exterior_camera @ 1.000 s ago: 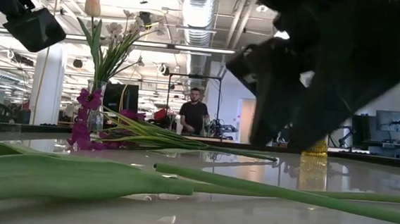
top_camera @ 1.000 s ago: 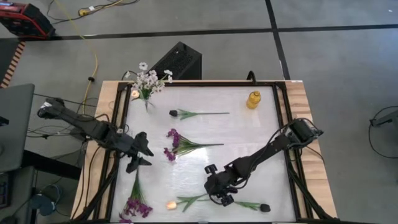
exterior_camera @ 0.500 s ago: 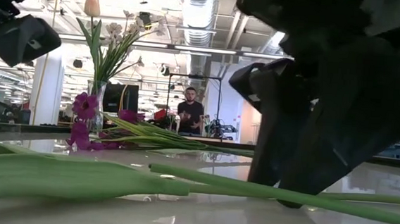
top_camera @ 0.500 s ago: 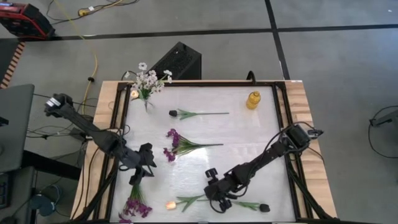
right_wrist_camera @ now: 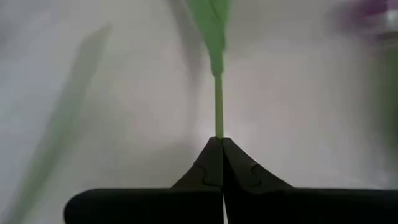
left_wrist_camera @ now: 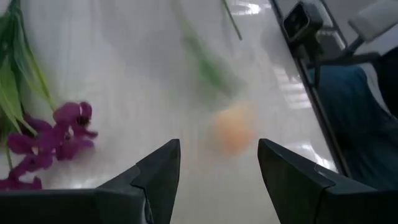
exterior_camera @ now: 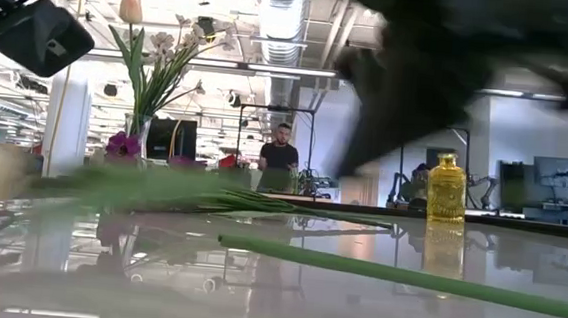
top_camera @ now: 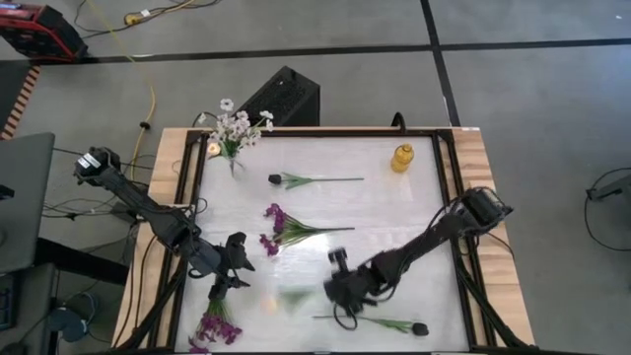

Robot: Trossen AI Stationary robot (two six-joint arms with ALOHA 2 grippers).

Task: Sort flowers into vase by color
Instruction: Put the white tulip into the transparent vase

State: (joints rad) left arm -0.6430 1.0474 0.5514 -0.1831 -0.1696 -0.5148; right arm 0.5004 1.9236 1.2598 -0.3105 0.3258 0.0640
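- Toward the lower left of the high view, I see my left gripper (top_camera: 229, 268) hanging over the white tabletop (top_camera: 394, 212), its two dark fingers (left_wrist_camera: 155, 171) partly open with nothing between them.
- Just below it, at the bottom left edge, lies a green-stemmed sprig with purple clusters (top_camera: 212, 325); the left wrist view shows those purple blossoms (left_wrist_camera: 59, 127) beside the fingers, not between them.
- At the upper left corner of the table, a clear glass vase (top_camera: 233, 164) holds white blossoms (top_camera: 235, 124) and one peach-orange tulip bud (exterior_camera: 131, 8).
- Right of the vase, near the top of the table, a dark-budded stem (top_camera: 311, 180) lies flat, bud end to the left.
- Mid-table, a second purple-cluster sprig (top_camera: 291, 230) lies flat, blossoms to the left.
- Centre-bottom, a peach-orange tulip on a green stem (left_wrist_camera: 233, 130) shows only as a smear, lifted off the table; the leaf blur sits at (top_camera: 296, 296).
- My right gripper (top_camera: 340, 296) is just right of that blur, fingers pressed together on the tulip's thin green stem (right_wrist_camera: 218, 106).
- Below it, another dark-budded stem (top_camera: 380, 321) lies along the bottom edge, bud to the right.
- At the upper right, a small yellow bottle (top_camera: 401, 158) stands upright.
- Far back in the low view, a person in dark clothes (exterior_camera: 279, 159) stands in the room.
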